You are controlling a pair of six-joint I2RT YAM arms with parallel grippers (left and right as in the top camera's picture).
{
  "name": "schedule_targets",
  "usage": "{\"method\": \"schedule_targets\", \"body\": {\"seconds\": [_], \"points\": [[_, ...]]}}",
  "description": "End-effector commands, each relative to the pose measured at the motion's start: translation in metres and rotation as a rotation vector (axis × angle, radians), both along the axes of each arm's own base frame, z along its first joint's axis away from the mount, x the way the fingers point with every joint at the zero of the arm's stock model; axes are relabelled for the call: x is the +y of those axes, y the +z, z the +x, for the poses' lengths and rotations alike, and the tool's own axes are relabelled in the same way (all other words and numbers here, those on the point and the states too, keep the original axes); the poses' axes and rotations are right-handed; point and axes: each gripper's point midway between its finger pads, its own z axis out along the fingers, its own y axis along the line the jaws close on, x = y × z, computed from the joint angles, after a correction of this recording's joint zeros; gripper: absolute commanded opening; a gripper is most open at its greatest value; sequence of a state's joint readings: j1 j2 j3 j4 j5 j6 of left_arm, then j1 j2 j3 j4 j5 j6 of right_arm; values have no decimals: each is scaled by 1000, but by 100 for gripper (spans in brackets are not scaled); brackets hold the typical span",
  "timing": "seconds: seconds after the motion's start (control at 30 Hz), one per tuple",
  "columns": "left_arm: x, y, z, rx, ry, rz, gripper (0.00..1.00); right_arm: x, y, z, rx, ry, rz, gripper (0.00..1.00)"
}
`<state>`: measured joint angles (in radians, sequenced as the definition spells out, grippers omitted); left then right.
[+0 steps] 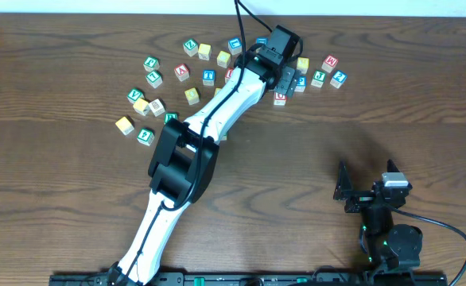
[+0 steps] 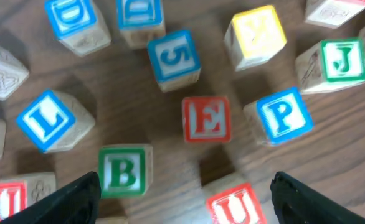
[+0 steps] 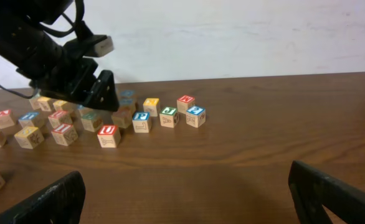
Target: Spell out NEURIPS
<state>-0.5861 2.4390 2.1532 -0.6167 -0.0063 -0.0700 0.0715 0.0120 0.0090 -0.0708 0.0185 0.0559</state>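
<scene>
Dark wood table [image 1: 424,87], white wall [image 3: 245,31]; left pincer [image 2: 185,186] and right pincer [image 3: 185,180] agape, empty.

Tabletop [image 1: 376,95]: dark brown wood, clear grain, smooth, low satin sheen. Red E cube [image 2: 205,119]: pale bare wood sides, top face painted red and white. Blue P cube [image 2: 284,116], just beside E cube: same pale wood, blue painted top. Left arm [image 1: 234,97], near E cube: smooth white plastic shell, matt black housing. Left claw [image 2: 184,198]: matt black plastic.

Tight gaps around our red E [image 2: 205,119]: blue P [image 2: 284,115] right, red U [image 2: 235,204] below, green B [image 2: 125,170] lower left.
</scene>
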Motion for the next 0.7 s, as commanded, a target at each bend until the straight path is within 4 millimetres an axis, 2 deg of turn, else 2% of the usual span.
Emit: {"method": "schedule_targets", "body": {"seconds": [0.0,0.13,0.37,0.47,0.57,0.67], "points": [[30,48,14,-43,61,-16,86,3,-1,0,-1,11,3,99],[74,101,13,-46,144,-47,86,3,-1,0,-1,11,3,99],[147,181,-15,-66,244,-54,86,3,-1,0,-1,11,3,99],[176,204,-30,-64,291,-54,86,3,0,0,-3,11,3,99],[203,215,-41,-49,339,-47,86,4,3,0,-17,19,6,99],[232,218,-51,-17,406,-39,86,24,13,-2,-57,136,16,99]]}}
